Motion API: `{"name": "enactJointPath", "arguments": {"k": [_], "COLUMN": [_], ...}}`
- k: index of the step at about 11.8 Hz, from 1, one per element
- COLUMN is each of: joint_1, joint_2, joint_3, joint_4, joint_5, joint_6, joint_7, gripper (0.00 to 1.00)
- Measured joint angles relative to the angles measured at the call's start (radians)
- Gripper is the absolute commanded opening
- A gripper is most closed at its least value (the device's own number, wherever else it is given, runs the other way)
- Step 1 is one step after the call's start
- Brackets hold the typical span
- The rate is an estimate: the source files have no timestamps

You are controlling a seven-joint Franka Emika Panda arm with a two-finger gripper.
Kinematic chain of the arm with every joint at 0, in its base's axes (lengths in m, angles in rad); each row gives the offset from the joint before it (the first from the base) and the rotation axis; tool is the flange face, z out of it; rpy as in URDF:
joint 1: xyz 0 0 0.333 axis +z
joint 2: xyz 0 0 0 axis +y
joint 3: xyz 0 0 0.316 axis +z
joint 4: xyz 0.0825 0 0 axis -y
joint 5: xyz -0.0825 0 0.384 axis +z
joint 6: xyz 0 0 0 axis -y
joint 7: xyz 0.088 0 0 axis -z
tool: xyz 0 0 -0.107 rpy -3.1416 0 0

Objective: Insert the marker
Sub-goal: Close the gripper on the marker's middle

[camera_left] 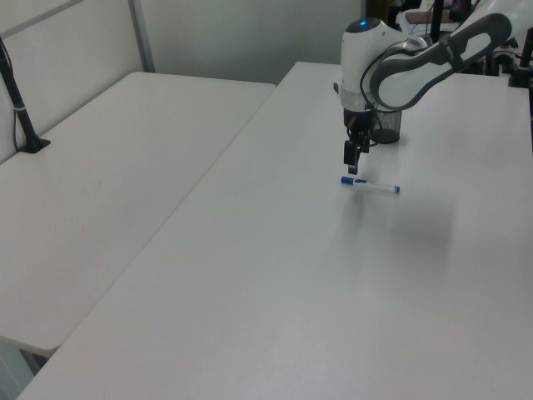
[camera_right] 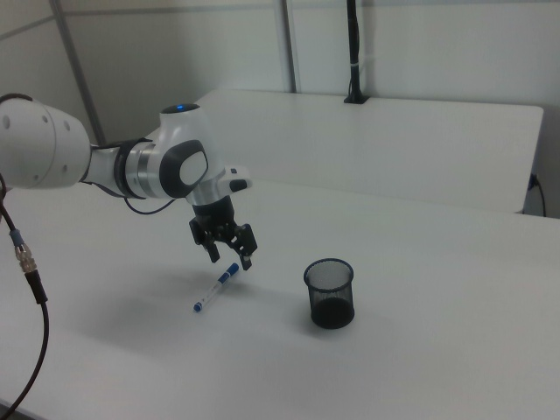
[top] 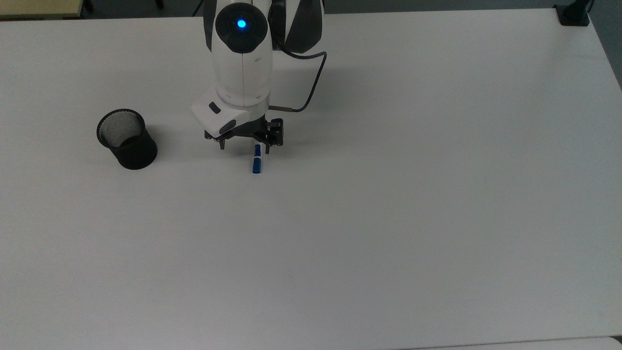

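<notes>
The marker (top: 256, 163) lies flat on the white table (top: 388, 218); in the top view its blue cap end shows below the gripper while the arm covers its barrel. In the left view the marker (camera_left: 370, 184) lies whole, as does the marker (camera_right: 217, 288) in the right view. My gripper (top: 244, 147) hangs open just above the marker's capped half, fingers pointing down and apart from it. Side on, the gripper (camera_left: 353, 158) is a little above the table, and the gripper (camera_right: 231, 259) spreads its fingers wide. A black mesh cup (top: 127, 139) stands upright at the top view's left.
The mesh cup (camera_right: 330, 293) stands to the right view's right of the marker; the arm partly hides the cup (camera_left: 388, 131) in the left view. A second white table (camera_left: 100, 183) adjoins. A black clamp (top: 573, 14) sits at the far corner. A cable (top: 311, 92) loops off the wrist.
</notes>
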Motion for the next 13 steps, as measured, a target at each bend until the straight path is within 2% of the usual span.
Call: {"name": "enactJointPath", "arguments": {"k": [4,5,7,9,11,12,13], "joint_1": [0.000,0.000,0.000,0.000,0.001,0.002,0.002], "joint_2": [0.029,0.038,0.050,0.058,0.059,0.059,0.059], "joint_3": [0.000,0.000,0.000,0.000,0.000,0.000,0.000], "joint_4": [0.000,0.000,0.000,0.000,0.000,0.000,0.001], "joint_5": [0.000,0.000,0.000,0.000,0.000,0.000,0.000], "joint_6": [0.045,0.057,0.063,0.064,0.064,0.064,0.065], "joint_7": [0.054,0.063,0.065,0.066,0.067,0.067,0.067], "gripper": [0.55,0.43,0.39,0.24,0.04,0.00,0.00]}}
